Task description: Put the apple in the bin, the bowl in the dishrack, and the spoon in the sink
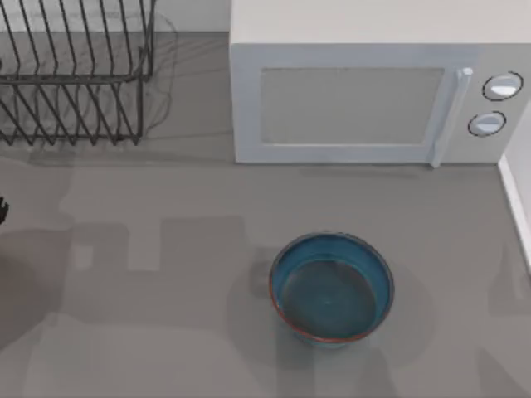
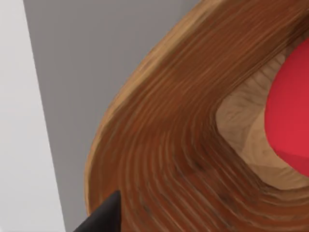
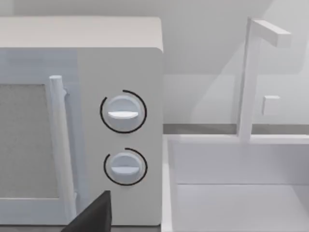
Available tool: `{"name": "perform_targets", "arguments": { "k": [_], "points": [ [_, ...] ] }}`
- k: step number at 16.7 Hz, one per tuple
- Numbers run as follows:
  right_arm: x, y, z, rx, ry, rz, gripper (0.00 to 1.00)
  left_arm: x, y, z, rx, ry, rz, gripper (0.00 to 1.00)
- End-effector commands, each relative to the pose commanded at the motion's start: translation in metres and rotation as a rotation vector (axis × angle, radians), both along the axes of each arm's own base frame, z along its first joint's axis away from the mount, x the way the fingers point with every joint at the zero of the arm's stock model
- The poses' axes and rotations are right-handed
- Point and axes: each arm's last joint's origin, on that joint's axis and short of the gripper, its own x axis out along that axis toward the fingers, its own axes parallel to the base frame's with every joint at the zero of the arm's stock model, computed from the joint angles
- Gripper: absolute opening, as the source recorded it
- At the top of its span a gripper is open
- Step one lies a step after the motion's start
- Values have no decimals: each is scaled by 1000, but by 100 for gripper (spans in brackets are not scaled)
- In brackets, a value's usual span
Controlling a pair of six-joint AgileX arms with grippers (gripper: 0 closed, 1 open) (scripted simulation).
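The teal-blue bowl [image 1: 332, 286] with its reddish rim stands upright and empty on the grey counter, front of centre. The black wire dishrack [image 1: 75, 75] fills the back left corner, with nothing in it. In the left wrist view a round wooden bin [image 2: 159, 145] is seen close up, and the red apple [image 2: 292, 111] lies inside it. One black fingertip [image 2: 104, 217] of my left gripper hangs just above the bin's rim, apart from the apple. One black fingertip [image 3: 91, 215] of my right gripper faces the microwave and the white sink [image 3: 241, 193]. The spoon is out of view.
A white microwave [image 1: 373, 99] with two knobs stands at the back, behind the bowl. The sink's white edge [image 1: 516, 199] runs along the right side, with a tap [image 3: 251, 72] over it. A black bit of my left arm [image 1: 2, 211] shows at the left edge.
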Motion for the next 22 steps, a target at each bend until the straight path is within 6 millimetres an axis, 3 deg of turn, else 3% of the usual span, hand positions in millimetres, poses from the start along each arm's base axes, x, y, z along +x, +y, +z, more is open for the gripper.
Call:
{"name": "perform_targets", "arguments": {
  "k": [6, 9, 15, 20, 22],
  "points": [
    [0, 0, 0, 0, 0, 0, 100, -2, -1, 1, -8, -7, -3, 100],
    [0, 0, 0, 0, 0, 0, 100, -18, -4, 4, -72, -67, -4, 100],
    [0, 0, 0, 0, 0, 0, 100, -81, -13, 13, -181, -386, -15, 100],
    [0, 0, 0, 0, 0, 0, 100, -140, -19, 51, -209, -876, -108, 100],
    [0, 0, 0, 0, 0, 0, 100, -170, -21, 55, -218, -1102, -155, 100]
  ]
}}
